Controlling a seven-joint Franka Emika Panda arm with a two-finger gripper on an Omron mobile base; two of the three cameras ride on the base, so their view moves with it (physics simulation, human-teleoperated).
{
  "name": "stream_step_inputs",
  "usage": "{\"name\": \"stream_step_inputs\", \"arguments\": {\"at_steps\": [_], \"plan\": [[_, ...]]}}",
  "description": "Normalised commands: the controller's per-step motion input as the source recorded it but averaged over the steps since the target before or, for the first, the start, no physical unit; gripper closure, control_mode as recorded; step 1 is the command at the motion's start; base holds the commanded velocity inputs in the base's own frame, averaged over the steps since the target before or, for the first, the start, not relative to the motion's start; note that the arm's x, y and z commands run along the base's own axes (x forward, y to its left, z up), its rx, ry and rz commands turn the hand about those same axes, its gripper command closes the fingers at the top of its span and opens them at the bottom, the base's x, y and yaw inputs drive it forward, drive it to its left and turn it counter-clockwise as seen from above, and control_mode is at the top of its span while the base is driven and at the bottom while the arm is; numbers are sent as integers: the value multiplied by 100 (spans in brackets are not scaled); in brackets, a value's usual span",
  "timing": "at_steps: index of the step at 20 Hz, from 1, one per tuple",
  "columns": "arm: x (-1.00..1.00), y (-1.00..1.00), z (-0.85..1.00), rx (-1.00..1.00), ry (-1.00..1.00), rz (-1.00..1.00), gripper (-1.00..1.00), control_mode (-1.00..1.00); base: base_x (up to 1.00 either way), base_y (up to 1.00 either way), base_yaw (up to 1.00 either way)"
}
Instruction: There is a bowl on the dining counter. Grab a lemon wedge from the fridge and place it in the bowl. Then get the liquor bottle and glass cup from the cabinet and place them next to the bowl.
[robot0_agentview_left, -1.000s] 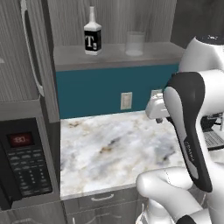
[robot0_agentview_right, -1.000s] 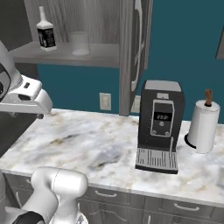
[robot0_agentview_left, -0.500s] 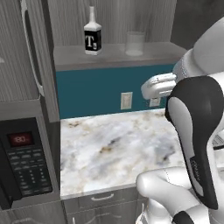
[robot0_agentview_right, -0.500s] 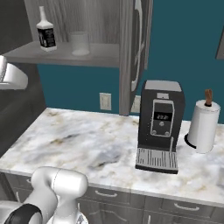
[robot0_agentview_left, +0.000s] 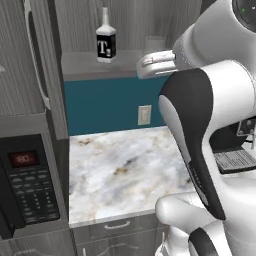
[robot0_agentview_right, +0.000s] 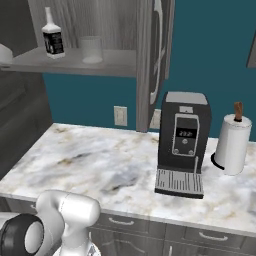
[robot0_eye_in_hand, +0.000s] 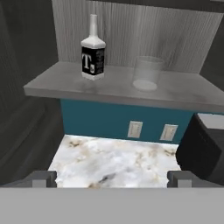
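Hand view: the gripper (robot0_eye_in_hand: 112, 177) is spread wide and holds nothing, well short of the cabinet shelf (robot0_eye_in_hand: 65, 83). On it the bottle (robot0_eye_in_hand: 92, 51) stands upright, ahead and left; the cup (robot0_eye_in_hand: 146, 73), faint, seems ahead, slightly right.

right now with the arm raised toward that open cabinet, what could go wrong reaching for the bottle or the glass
1. The liquor bottle is tall and narrow and stands about midway back on the shelf; a nudge from the open pincer could tip it off.
2. The glass cup stands close beside the bottle, so going for either could bump the other.
3. The cabinet door hangs open just right of the cup, which may crowd the arm.
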Motion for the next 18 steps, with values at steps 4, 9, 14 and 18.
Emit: {"name": "stream_step_inputs", "arguments": {"at_steps": [4, 9, 14, 18], "plan": [[70, 27, 26, 0, -12, 0, -100, -100, 0, 0, 0], [73, 4, 9, 0, -7, 0, -100, -100, 0, 0, 0], [70, 3, 0, 2, -1, 0, -100, -100, 0, 0, 0], [49, 12, 0, 5, -8, 0, -100, -100, 0, 0, 0]]}}
